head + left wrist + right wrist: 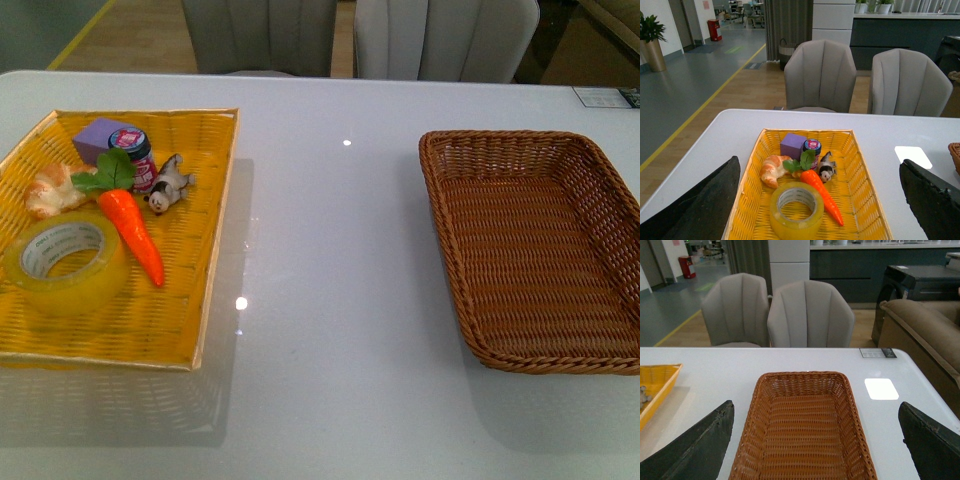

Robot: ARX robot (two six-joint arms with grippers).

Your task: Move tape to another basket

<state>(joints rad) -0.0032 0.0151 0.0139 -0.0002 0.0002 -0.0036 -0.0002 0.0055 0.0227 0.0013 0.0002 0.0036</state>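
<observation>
White glossy tabletop (330, 300) is backed by grey chairs (820, 75). The basket (530, 145) is set well apart from the yellow tray (215, 250), where the tape (65, 268) is laid flat; its core print cannot be read. The left gripper (819, 161) and right gripper (815, 404) are spread wide, nothing held.

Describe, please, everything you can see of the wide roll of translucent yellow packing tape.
The wide roll of translucent yellow packing tape lies flat, hole upward, in the near left part of the flat bright yellow woven tray. Its glossy winding looks like clear yellowish plastic; the inner core is white with dark print. An orange toy carrot lies close beside it, perhaps touching; a golden croissant sits just behind. Nothing grips it.
</observation>
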